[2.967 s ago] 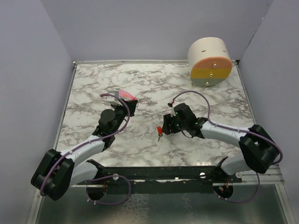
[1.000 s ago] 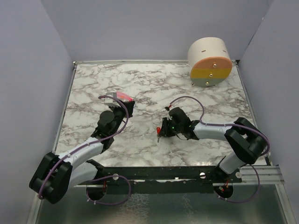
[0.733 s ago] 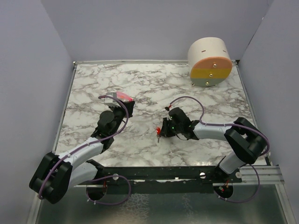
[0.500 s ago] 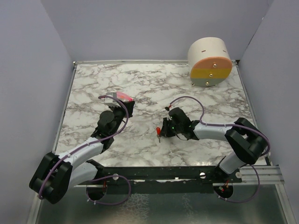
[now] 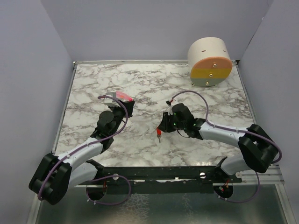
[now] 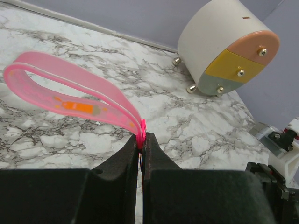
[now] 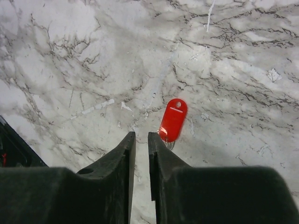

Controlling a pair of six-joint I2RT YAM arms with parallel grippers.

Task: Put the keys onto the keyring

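The key, with a red plastic head, lies flat on the marble, and its small metal end is partly hidden behind my right finger. It also shows in the top view. My right gripper hovers just left of the key with its jaws a narrow gap apart and nothing between them; in the top view the right gripper is just above the key. My left gripper is shut on the base of the pink strap, which loops up and to the left. The metal ring is hidden between those fingers. The left gripper and the strap are at mid-left.
A cream cylinder with a peach, yellow and grey face stands at the back right and also shows in the left wrist view. Grey walls enclose the marble table on three sides. A black rail runs along the near edge.
My right gripper has lifted and drawn back slightly from the key, which stays on the table, shifted a little nearer. My left arm still holds the strap in place.
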